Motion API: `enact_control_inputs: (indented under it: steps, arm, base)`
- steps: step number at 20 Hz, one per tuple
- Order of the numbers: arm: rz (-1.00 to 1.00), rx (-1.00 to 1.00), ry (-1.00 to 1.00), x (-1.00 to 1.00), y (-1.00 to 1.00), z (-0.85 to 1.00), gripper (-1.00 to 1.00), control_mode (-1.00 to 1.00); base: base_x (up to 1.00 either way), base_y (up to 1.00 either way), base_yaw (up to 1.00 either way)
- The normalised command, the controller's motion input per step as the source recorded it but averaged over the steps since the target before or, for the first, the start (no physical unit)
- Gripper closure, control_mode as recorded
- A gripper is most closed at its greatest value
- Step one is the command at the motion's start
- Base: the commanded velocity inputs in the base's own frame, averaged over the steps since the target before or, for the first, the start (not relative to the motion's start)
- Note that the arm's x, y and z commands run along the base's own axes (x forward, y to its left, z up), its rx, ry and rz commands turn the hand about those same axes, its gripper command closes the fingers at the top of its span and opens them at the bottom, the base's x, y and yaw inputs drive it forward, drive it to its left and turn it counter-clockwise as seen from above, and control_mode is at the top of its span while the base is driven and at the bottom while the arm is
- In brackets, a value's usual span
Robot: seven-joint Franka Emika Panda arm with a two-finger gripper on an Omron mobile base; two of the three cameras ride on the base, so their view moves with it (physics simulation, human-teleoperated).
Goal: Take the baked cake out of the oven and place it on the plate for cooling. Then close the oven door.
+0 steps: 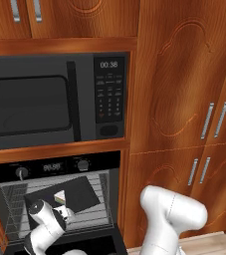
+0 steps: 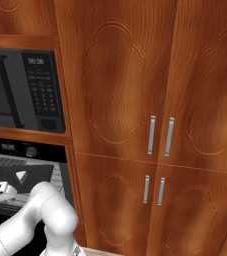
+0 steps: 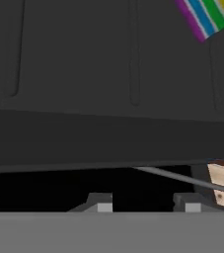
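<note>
You are on the first step, reaching for the cake (image 1: 60, 196) on its dark tray (image 1: 77, 191) inside the open oven (image 1: 55, 199); your tool (image 1: 67, 213), fingers spread and empty, must next rise over the tray edge.

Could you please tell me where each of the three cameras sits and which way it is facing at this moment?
Left base view: behind the arm's left, facing the microwave and open oven; the white arm rises lower right.
Right base view: behind the arm's right, facing wooden cabinets; the arm rises lower left.
Hand view: on the hand, close against the dark tray, fingertips at bottom.
Both base views share the cake.
</note>
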Motion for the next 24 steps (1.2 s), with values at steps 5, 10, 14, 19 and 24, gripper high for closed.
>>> enact_control_inputs:
  steps: [5,10,14,19,24]
  arm:
    - [0.01,0.0,0.15,-0.4,0.02,-0.7,-1.0,-1.0]
    - [0.01,0.13,-0.13,-0.13,-0.03,0.27,-1.0,-1.0]
    - [0.0,0.09,-0.3,-0.53,0.0,0.44,-1.0,-1.0]
    - [0.0,0.02,-0.31,-0.1,-0.13,0.47,-1.0,-1.0]
    - [-0.02,0.05,-0.05,0.01,-0.18,0.55,-1.0,-1.0]
  base:
    - [0.0,0.0,0.0]
    - [0.0,0.0,0.0]
    - [0.0,0.0,0.0]
    - [0.0,0.0,0.0]
    - [0.0,0.0,0.0]
